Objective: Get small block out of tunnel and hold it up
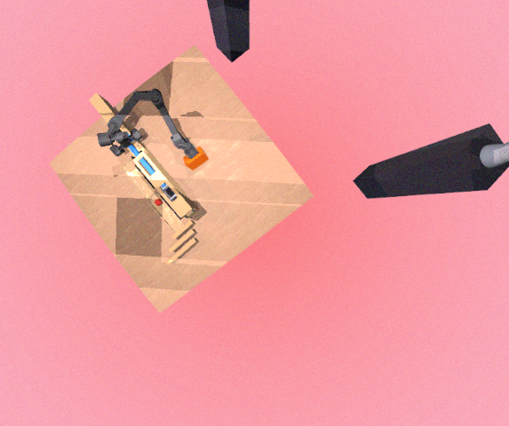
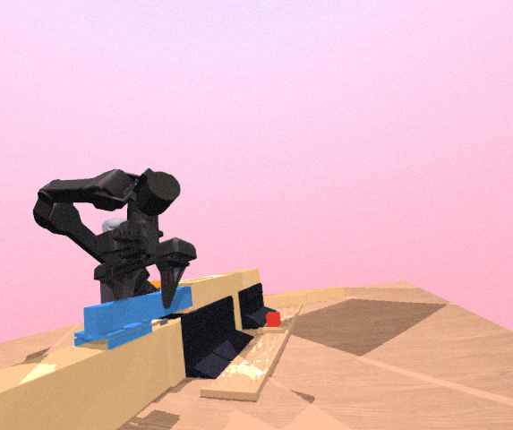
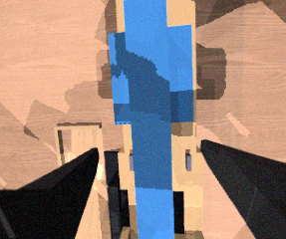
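Wide pincer astride the blue handle

In the top view, the pincer (image 1: 127, 141) (image 2: 148, 300) (image 3: 150, 148) is left of centre in the frame, over the upper-left end of the tan tunnel (image 1: 176, 201) (image 2: 225, 282). The red block (image 1: 158, 201) (image 2: 273, 319), probably the one wanted, lies outside the tunnel's lower-left side, on the shallow tray (image 1: 171, 222) (image 2: 228, 394) (image 3: 79, 127) on the counter (image 1: 254, 169) (image 2: 386, 370) (image 3: 38, 55).

In the exterior view, the pincer stands wide left of centre, a finger on the near side of the blue handle (image 1: 133, 149) (image 2: 136, 307) (image 3: 152, 149). The red block sits right of centre, well apart from it.

In the wrist view, the spread fingers flank the handle, gripping nothing; the block is out of sight. With the block apparently out already, the handle seems to need no further pull. Best rise straight up before crossing, lest a finger drag the handle, then descend squarely over the block and close gently, clear of the tray's rim.
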`<state>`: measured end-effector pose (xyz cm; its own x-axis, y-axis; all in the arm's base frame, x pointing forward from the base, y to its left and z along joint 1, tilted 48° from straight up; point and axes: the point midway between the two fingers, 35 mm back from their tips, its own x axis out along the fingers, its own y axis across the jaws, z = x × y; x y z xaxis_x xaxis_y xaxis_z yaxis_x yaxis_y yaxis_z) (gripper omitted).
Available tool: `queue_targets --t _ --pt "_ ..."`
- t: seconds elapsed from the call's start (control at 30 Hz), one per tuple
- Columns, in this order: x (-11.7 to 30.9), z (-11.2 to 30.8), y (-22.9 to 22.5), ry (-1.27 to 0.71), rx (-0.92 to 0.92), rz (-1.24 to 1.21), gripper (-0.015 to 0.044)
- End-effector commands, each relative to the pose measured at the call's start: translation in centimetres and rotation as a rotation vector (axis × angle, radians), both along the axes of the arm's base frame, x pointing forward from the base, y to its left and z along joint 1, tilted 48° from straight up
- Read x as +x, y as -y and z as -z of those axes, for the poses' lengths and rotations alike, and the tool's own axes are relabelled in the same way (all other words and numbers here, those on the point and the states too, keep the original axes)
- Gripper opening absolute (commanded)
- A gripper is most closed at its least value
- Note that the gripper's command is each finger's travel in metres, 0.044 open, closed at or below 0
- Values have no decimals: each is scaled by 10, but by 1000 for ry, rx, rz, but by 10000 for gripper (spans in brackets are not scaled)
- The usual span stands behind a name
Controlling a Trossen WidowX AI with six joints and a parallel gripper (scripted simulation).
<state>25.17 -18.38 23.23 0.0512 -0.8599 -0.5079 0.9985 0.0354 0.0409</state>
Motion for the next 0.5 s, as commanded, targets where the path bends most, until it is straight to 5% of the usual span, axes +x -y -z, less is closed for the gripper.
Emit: queue_targets --t 0.0,0.4,0.47 --pt "1 -1 -1 4 0 0 335" --pt "1 -1 -1 4 0 0 20" --pt "1 -1 -1 4 0 0 7"
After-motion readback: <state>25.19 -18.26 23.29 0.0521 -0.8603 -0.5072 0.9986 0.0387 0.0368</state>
